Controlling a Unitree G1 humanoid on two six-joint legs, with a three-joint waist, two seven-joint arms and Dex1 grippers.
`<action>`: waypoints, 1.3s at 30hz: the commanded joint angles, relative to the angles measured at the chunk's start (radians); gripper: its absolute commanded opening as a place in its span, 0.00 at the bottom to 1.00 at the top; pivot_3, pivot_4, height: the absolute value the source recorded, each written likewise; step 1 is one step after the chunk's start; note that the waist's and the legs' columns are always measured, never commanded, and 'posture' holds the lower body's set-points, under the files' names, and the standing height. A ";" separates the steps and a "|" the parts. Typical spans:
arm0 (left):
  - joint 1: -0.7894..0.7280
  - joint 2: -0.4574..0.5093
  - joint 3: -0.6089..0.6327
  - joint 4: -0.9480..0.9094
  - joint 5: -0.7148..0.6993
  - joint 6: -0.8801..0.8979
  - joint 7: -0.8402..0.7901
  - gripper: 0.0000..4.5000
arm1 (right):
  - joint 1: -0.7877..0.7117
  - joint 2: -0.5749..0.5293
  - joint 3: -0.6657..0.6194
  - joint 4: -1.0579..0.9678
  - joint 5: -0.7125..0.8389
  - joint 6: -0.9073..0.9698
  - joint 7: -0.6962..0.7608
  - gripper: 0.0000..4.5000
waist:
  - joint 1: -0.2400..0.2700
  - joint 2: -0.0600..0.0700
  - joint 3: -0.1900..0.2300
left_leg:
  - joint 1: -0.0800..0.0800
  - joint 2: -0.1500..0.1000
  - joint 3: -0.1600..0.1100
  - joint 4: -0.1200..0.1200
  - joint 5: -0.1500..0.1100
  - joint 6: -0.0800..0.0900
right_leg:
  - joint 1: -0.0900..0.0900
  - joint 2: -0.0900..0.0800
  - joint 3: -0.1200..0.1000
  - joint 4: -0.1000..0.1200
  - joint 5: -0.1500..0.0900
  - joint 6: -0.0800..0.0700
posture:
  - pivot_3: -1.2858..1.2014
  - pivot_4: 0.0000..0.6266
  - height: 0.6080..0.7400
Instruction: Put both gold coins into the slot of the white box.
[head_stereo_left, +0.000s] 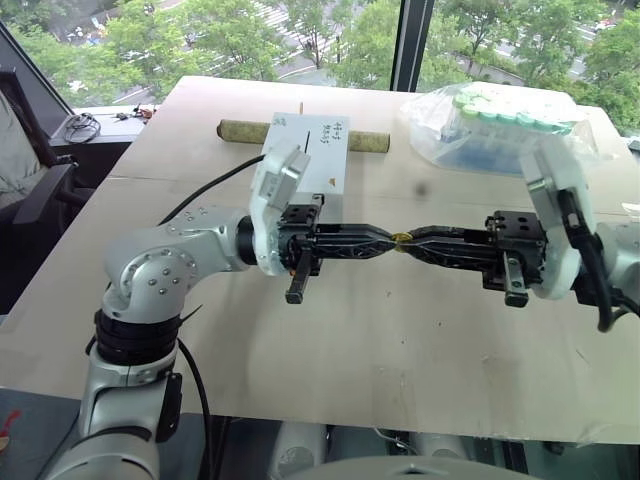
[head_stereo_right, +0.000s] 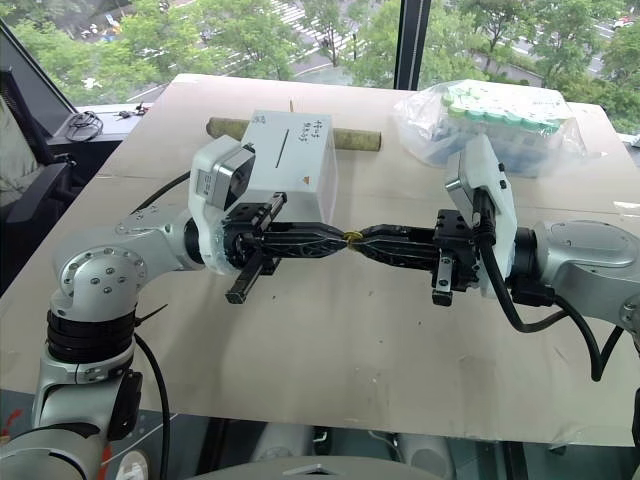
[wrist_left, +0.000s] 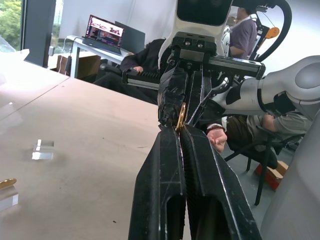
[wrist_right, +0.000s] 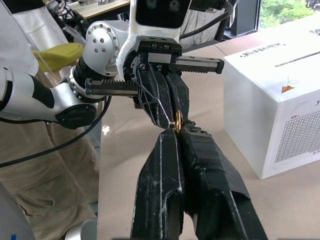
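left hand (head_stereo_left: 388, 240) and right hand (head_stereo_left: 410, 240) tip to tip above the bench (head_stereo_left: 400, 340), both pinched shut on one gold coin (head_stereo_left: 400, 238).

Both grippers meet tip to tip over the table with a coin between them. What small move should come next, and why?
Probably one gripper should let go. The left gripper and right gripper are both shut on the same gold coin, in mid-air in front of the white box. With both still pinching it, neither arm can carry it to the slot. Which side should release I cannot tell.
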 joint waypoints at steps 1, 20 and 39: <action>-0.029 -0.012 0.006 -0.015 -0.022 0.001 0.013 0.02 | -0.014 0.006 -0.007 -0.027 0.005 -0.028 0.021 0.00 | 0.000 0.000 0.000 | 0.000 0.000 0.000 0.000 0.000 0.000 | 0.000 0.000 0.000 0.000 0.000 0.000 | 0.52 0.24 1.00; 0.041 0.019 0.177 -0.153 0.149 -0.077 0.450 0.00 | 0.254 -0.155 -0.273 -0.080 -0.457 -0.152 0.136 0.91 | 0.005 -0.001 0.001 | 0.000 0.000 0.000 0.000 0.000 0.000 | 0.000 0.000 0.000 0.000 0.000 0.001 | 0.52 0.24 1.00; -0.380 -0.278 0.036 -0.175 0.707 0.555 1.245 0.00 | 0.099 -0.123 -0.181 0.054 -0.624 -0.256 0.297 0.91 | 0.000 -0.008 0.005 | 0.000 -0.001 0.000 0.000 0.000 0.000 | 0.000 0.000 0.001 0.000 0.001 0.003 | 0.52 0.24 1.00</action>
